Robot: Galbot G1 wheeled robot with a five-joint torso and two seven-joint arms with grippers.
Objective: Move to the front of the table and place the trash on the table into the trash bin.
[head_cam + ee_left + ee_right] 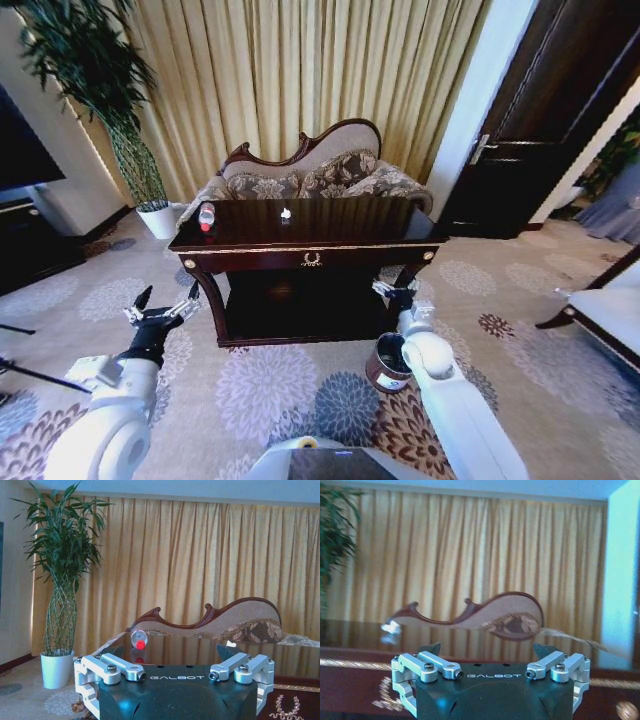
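Both claws, left claw (166,303) and right claw (397,291), are spread, short of the counter (310,258). You risk rolling the lying bottle (207,217) off; the bin (388,363) crowds your right arm.

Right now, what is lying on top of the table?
On the table: a bottle with a red cap at the left end and a small white paper wad near the middle. Both lie apart. Other wads cannot be told.

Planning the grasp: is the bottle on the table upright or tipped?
Tipped. The bottle lies on its side on the table, red cap facing the left wrist camera.
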